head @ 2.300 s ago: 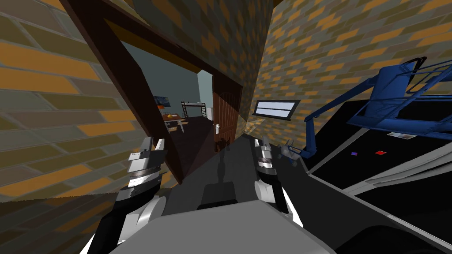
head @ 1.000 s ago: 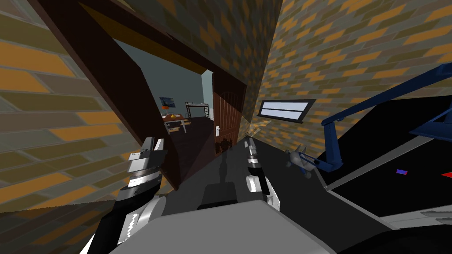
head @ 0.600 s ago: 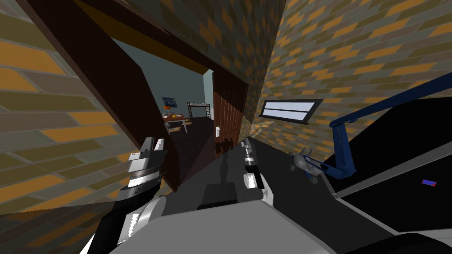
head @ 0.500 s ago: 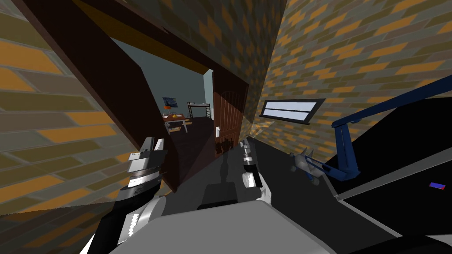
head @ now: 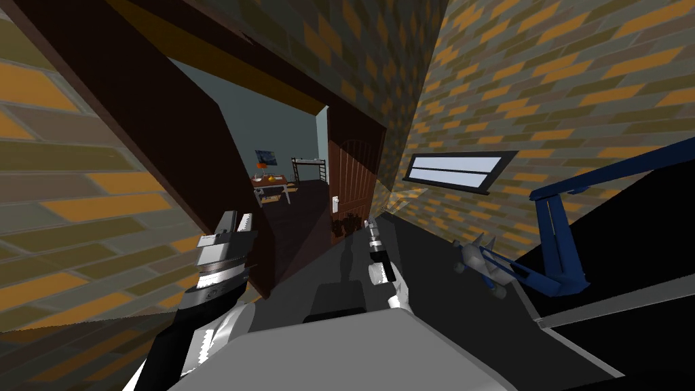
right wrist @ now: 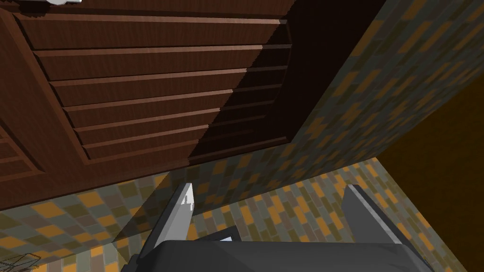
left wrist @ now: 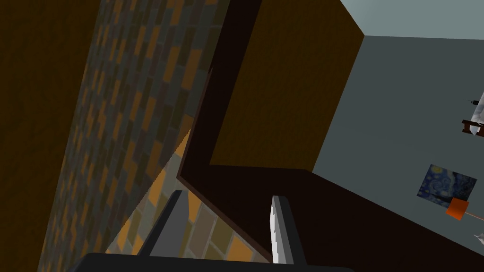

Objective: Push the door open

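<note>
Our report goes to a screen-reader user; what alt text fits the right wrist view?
A dark brown slatted door lies ahead of the right gripper, whose two grey fingers stand open with nothing between them. An orange and grey brick wall runs beside the door.

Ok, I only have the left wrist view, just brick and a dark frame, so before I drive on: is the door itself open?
Observer: Yes. In the head view the brown panelled door stands swung inward at the right side of the door frame.
Operator: Where is the right gripper?
Observer: The right gripper reaches forward, still well short of the door. It doesn't touch it.
Operator: Are its fingers open?
Observer: Yes. In the right wrist view its fingers stand wide apart with nothing between them, and the door's panels lie ahead.
</note>
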